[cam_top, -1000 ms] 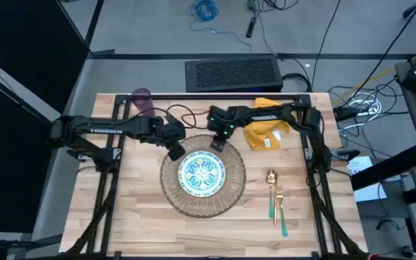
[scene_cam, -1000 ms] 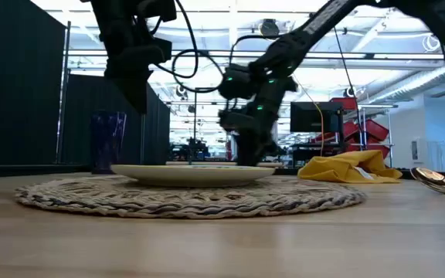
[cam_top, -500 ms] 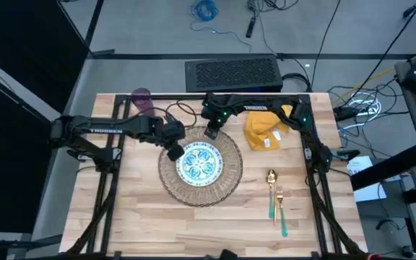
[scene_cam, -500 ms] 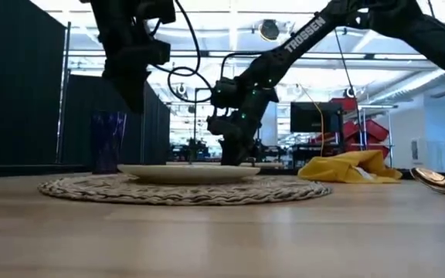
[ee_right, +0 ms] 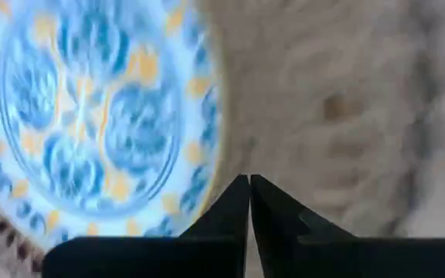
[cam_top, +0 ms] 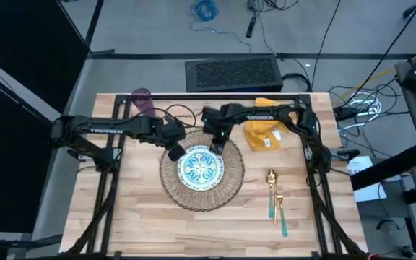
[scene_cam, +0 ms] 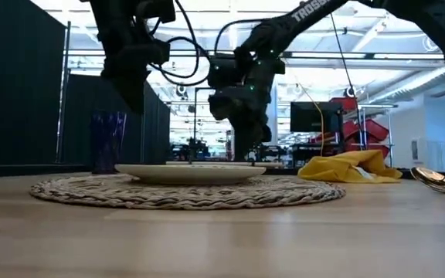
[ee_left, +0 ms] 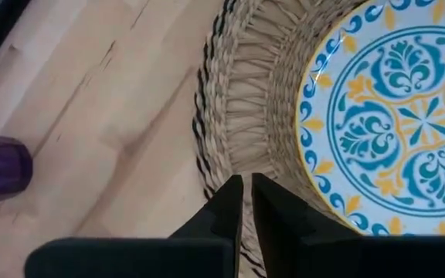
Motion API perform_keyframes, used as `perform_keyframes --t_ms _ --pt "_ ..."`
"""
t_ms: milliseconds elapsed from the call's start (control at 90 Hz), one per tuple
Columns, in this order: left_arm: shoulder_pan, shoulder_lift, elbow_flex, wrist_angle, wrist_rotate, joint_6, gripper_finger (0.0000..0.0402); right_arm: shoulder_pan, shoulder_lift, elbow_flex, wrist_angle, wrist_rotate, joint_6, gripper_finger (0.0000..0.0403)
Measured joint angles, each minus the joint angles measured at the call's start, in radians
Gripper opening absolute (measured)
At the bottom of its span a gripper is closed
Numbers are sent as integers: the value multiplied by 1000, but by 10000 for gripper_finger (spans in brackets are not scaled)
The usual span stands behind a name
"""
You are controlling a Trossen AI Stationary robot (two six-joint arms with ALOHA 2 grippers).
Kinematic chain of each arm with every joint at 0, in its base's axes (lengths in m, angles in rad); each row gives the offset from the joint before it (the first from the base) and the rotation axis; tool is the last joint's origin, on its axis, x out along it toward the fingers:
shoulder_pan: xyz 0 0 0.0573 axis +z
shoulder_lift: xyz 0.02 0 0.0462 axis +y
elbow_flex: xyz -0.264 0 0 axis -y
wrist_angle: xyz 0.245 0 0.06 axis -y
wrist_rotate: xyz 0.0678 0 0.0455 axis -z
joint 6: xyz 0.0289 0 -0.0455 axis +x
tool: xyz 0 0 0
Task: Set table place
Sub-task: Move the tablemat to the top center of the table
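Observation:
The round woven mat [cam_top: 170,182] lies mid-table with the teal-patterned plate [cam_top: 202,167] on it. My right gripper [cam_top: 217,144] is shut at the mat's far side, just beyond the plate's rim. My left gripper [cam_top: 174,152] is shut too and hovers above the mat's far-left edge [ee_left: 230,131], clear of it in the low view. The yellow napkin [cam_top: 263,130] lies crumpled at the far right. The spoon [cam_top: 271,178] and fork [cam_top: 280,208] lie side by side to the mat's right. The purple cup [cam_top: 143,101] stands at the far left. My right gripper comes from above, slanting from the far side, with its shut fingertips down on the mat's far part [ee_right: 315,116] beside the plate's rim. In the low view the plate hides the spot of contact. The mat lies flat on the table.
A dark box [cam_top: 233,72] and cables lie beyond the table's far edge. Bare wood [cam_top: 136,217] stretches along the near side and at the left of the mat.
My right gripper went toward the far edge and then came back toward the near edge. The mat with the plate on it slid away along the table and then back with it. The plate stayed on the mat.

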Motion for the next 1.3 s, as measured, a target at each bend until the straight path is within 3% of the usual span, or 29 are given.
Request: perform_keyframes --t_ms 189,578,778,933,1300 --pt "-25 0 0 -17 2 -6 17 67 -2 -69 48 48 17 0" --pt "-39 0 0 -16 1 -7 17 -13 -19 -102 133 54 55 0" --pt "-39 0 0 -15 -3 -7 17 -30 -37 -70 100 73 20 0" --pt "-38 0 0 -15 -23 -6 17 -73 -43 -39 70 146 -9 0" --pt "-38 0 0 -16 -24 -7 17 -130 -27 -43 -23 135 4 0"
